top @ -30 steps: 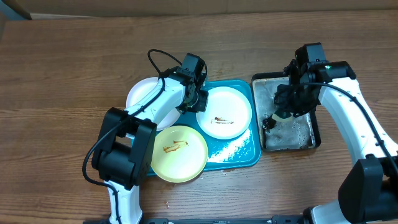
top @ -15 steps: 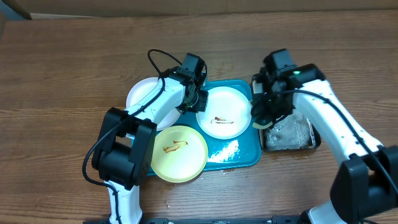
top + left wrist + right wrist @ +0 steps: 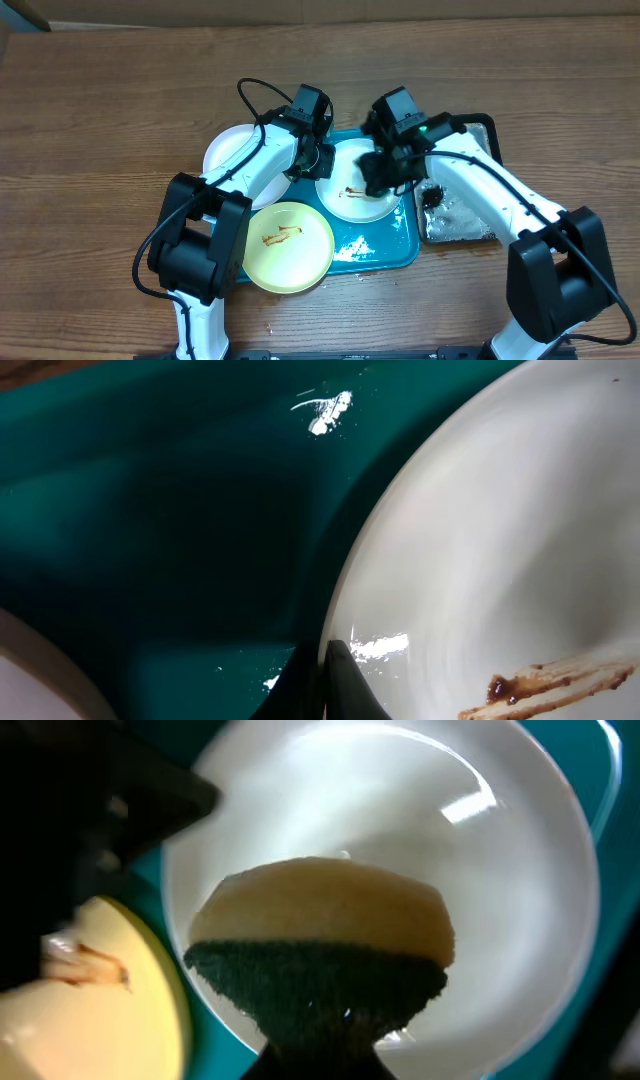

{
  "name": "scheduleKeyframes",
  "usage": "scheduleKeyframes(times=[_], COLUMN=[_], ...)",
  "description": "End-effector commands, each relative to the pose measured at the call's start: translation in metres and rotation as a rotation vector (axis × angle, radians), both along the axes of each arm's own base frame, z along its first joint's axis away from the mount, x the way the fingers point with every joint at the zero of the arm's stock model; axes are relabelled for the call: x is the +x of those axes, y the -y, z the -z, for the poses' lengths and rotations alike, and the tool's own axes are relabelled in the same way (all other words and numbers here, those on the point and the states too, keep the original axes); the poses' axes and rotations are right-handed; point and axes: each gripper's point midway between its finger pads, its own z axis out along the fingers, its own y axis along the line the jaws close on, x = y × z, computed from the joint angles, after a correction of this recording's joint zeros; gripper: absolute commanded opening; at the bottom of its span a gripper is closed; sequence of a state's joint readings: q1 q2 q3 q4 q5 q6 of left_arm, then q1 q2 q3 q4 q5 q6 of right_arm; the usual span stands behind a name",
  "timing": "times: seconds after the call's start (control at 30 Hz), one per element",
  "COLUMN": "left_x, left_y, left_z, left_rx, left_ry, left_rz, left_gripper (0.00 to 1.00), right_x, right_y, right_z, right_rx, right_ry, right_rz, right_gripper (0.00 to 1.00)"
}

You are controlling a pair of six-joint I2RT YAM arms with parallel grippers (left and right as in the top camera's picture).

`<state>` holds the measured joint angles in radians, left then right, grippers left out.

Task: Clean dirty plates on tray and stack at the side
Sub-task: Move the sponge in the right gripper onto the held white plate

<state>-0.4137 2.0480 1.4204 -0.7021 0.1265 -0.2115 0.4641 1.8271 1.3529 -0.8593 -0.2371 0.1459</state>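
Firstly, at the left, a plain round white plate point(image 3: 222, 152) lay at the far-left corner of the large teal-blue rectangular plastic tray point(image 3: 388, 248), showing no smear. Nearer, a pale yellow-green round plate point(image 3: 288, 247) carried a brown streak. Next, the left end effector point(image 3: 318, 160) sat at the rim of the smeared white round plate point(image 3: 350, 205), one fingertip point(image 3: 345, 678) on its edge, likely to steady it. Whether it was clamped could not be told. Over that plate the right end effector point(image 3: 382, 172) gripped a yellow sponge with a dark scouring face point(image 3: 320, 945), seemingly poised to scrub. Rightmost lay the black rectangular tray of foamy water point(image 3: 465, 222).
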Motion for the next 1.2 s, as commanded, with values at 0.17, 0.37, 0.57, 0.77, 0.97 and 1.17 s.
scheduleKeyframes(times=[0.17,0.37,0.57,0.77,0.97,1.17], left_x=[0.005,0.005,0.005,0.004,0.003,0.003], left_y=[0.008,0.008,0.008,0.008,0.007,0.007], left_z=[-0.004,-0.004,-0.004,-0.003,-0.003,-0.003], left_rx=[-0.011,-0.011,-0.012,-0.01,-0.008,-0.009], left_ry=[0.013,0.012,0.011,0.007,0.003,0.004], left_rz=[-0.016,-0.019,-0.023,-0.023,-0.023,-0.023], left_gripper=[0.04,0.04,0.04,0.04,0.04,0.04], right_x=[0.012,0.015,0.008,0.0,-0.002,0.002], right_y=[-0.029,-0.025,-0.027,-0.022,-0.02,-0.026], right_z=[-0.021,-0.018,-0.002,0.038,0.061,0.07], right_rx=[0.177,0.152,0.124,0.057,0.021,0.048], right_ry=[-0.026,-0.034,-0.057,-0.151,-0.19,-0.207], right_rz=[0.115,0.203,0.204,0.207,0.214,0.255], right_gripper=[0.04,0.04,0.04,0.04,0.04,0.04])
